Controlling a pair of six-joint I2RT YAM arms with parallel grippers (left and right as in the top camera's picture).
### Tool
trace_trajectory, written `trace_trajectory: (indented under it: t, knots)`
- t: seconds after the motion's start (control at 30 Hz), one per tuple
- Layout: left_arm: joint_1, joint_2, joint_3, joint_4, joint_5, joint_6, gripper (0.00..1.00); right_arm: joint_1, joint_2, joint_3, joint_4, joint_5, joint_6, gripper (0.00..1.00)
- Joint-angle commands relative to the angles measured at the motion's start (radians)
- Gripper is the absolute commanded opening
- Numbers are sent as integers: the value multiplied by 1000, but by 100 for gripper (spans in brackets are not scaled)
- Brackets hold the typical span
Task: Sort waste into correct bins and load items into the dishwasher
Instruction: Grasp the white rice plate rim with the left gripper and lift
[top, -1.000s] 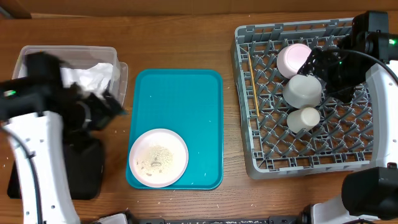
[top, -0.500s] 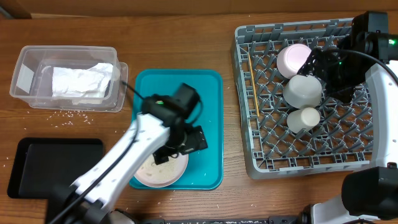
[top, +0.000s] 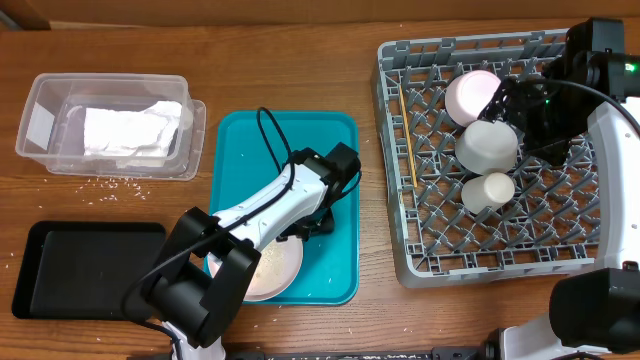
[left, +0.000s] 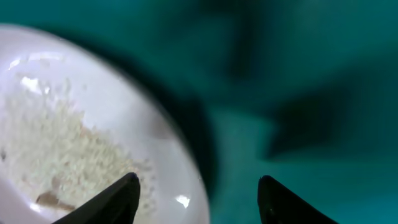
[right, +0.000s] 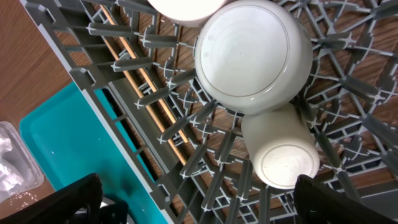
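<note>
The left arm (top: 268, 207) reaches forward, left hand (left: 198, 198) pointing down, fingers apart. The right hand (right: 198, 200) hangs with fingers wide apart.

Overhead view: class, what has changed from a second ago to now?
The left gripper swung right from the clear tub to the teal tray and now hangs open astride the plate rim. Nothing was grasped. The napkins, dish rack and right gripper stayed put.

Shows a pinkish-white plate (left: 93, 81) at left, with rice (left: 56, 149) scattered over it, resting on a teal tray (left: 323, 93). Shows the gripper (left: 198, 190) partly open, straddling the plate's right rim. Blurred throughout.
</note>
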Motion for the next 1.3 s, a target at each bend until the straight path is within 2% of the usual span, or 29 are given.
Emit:
trace_trajectory:
  t: [0.0, 0.1, 0.27, 0.3, 0.37, 0.53, 0.83, 0.93, 1.1, 1.27]
  knots:
    - [-5, 5, 19, 51, -43, 33, 60, -1, -35, 2, 3, 0, 7, 100]
    - [-5, 7, 19, 69, -39, 17, 51, -1, -35, 2, 3, 0, 7, 100]
    - [-5, 12, 8, 66, 0, -30, 53, -1, -35, 2, 3, 0, 8, 100]
    - [-5, 12, 2, 66, 0, -32, 51, -1, -35, 2, 3, 0, 8, 100]
    - [-5, 12, -13, 66, 19, -40, 40, -1, -35, 2, 3, 0, 7, 100]
    - [-2, 12, -33, 57, 71, -27, 40, -1, -35, 2, 3, 0, 8, 100]
    - [2, 12, -72, 29, 71, -27, 39, -1, -35, 2, 3, 0, 7, 100]
    - [2, 12, -72, 35, 71, -27, 31, -1, -35, 2, 3, 0, 7, 100]
    - [2, 12, -76, 35, 72, -27, 30, -1, -35, 2, 3, 0, 7, 100]
    - [2, 13, -93, 34, 71, -28, 18, -1, -35, 2, 3, 0, 8, 100]
